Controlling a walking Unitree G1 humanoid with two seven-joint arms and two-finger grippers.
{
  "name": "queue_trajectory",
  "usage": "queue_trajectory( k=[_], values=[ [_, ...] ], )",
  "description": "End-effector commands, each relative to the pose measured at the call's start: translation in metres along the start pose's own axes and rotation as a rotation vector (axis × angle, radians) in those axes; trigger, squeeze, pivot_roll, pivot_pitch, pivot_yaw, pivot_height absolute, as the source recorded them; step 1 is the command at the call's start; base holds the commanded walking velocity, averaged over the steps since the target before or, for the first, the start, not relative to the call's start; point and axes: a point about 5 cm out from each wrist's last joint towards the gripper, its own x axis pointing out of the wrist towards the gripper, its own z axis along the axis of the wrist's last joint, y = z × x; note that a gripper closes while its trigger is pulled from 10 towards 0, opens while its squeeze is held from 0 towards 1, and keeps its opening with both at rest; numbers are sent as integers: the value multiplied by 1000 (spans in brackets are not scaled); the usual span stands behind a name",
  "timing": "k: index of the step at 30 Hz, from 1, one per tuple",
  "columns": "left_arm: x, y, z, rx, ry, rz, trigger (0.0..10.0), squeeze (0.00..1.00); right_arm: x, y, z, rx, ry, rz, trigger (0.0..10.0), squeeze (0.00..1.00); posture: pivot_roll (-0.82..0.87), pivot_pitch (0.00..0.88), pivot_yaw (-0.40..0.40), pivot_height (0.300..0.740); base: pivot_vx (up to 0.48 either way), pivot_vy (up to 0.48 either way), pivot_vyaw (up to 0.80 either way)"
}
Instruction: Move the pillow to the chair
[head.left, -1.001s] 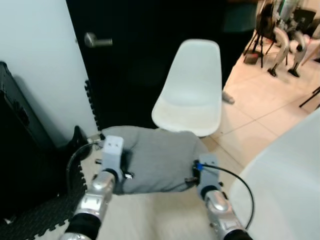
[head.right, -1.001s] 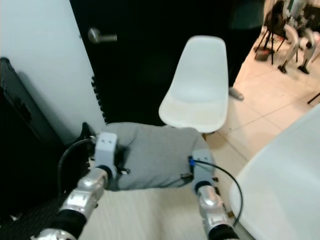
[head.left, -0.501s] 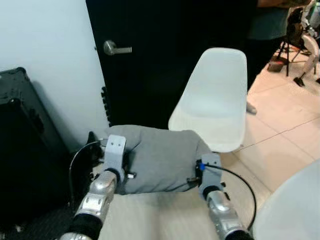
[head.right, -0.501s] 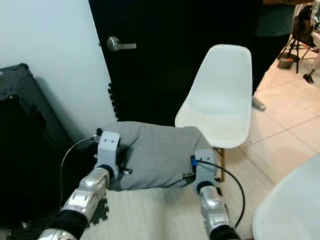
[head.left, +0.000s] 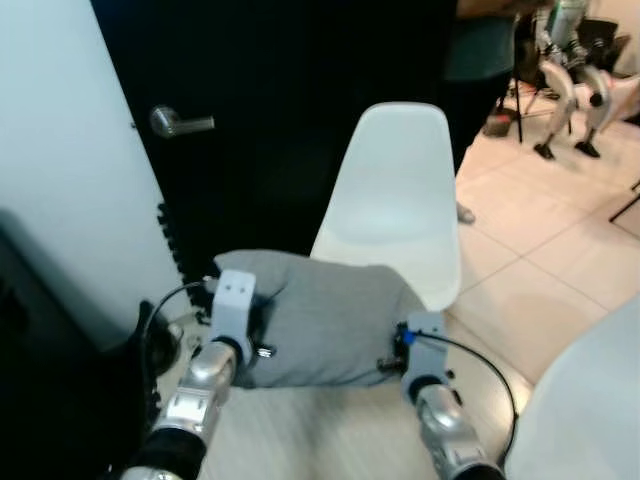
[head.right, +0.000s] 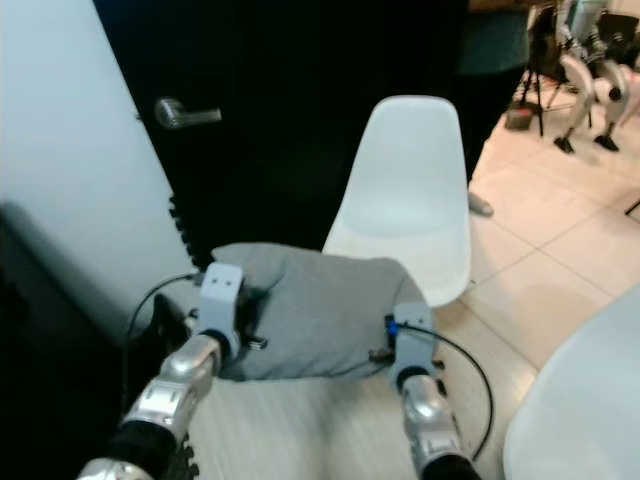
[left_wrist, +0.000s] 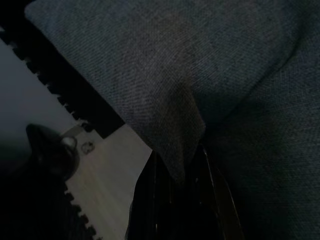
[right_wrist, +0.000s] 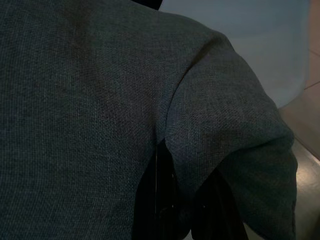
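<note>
I hold a grey fabric pillow (head.left: 325, 315) in the air in front of me, between both arms. My left gripper (head.left: 250, 335) is shut on the pillow's left edge, and a fold of cloth (left_wrist: 185, 135) sits pinched between its fingers. On the right edge, my right gripper (head.left: 395, 350) is shut on another fold (right_wrist: 185, 165). The white plastic chair (head.left: 395, 200) stands just beyond the pillow, its seat (head.right: 400, 245) partly covered by the pillow's far edge.
A black door (head.left: 280, 110) with a silver lever handle (head.left: 175, 122) is behind the chair. A white wall (head.left: 60, 160) and dark cases (head.left: 50, 400) are at the left. A white rounded surface (head.left: 590, 410) is at the right. A person (head.left: 480, 50) stands at the back on the tiled floor.
The camera view has swung, so the chair and door sit further left than half a second ago. The pillow stays held the same way between both grippers.
</note>
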Motion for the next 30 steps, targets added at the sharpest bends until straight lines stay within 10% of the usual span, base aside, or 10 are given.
queue_trajectory(
  k=[1,30],
  values=[
    [1,-3,7,9,-40,-4,10000,0,0,-3,1,-17,-11,-2,10000,0,75,43,74,740,334,0,0],
    [1,-3,9,-1,-45,2,10000,0,3,-1,8,5,-33,-9,10000,0,78,58,64,740,331,0,-98]
  ],
)
